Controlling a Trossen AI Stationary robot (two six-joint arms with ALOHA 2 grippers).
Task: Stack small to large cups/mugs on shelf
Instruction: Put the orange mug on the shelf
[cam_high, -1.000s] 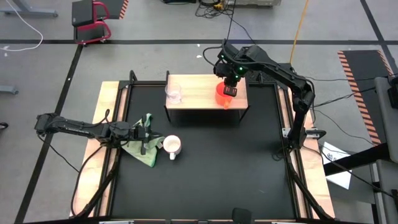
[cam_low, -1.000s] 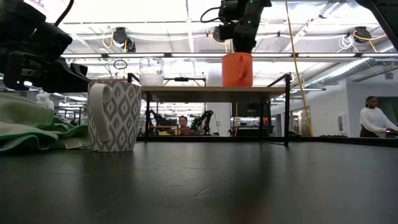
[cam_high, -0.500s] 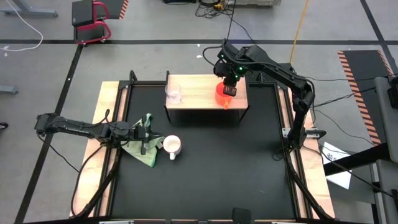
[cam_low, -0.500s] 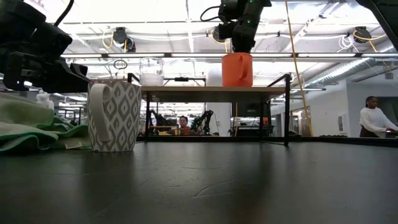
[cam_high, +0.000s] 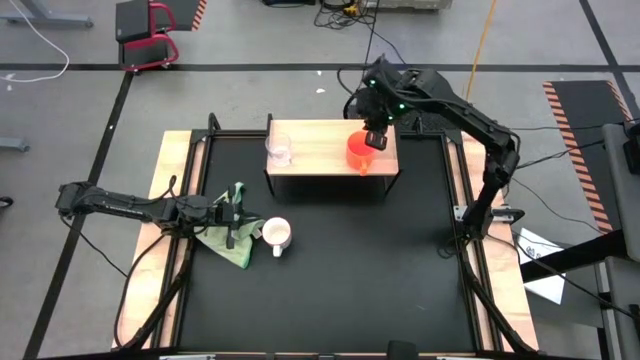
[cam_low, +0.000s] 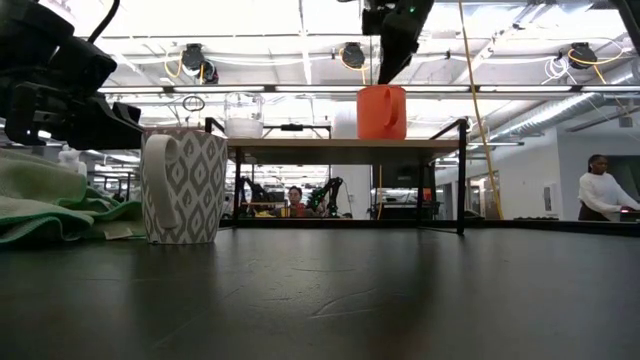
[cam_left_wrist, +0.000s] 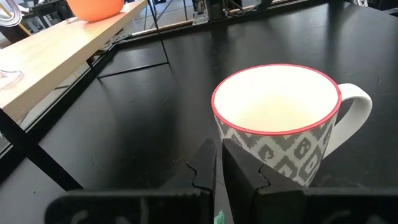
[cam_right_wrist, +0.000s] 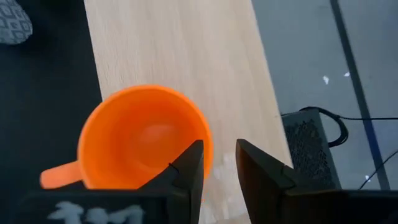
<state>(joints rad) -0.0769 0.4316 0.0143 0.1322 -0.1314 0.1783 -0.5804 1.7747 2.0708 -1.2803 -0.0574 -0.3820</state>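
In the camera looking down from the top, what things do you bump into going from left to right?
Left gripper → green cloth → white mug, then up on the shelf: glass cup → orange mug → right gripper.

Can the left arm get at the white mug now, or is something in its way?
Probably yes. The left end effector lies low over the green cloth, fingers shut, with the white mug just ahead on the table. Nothing stands between them; it would need to open first.
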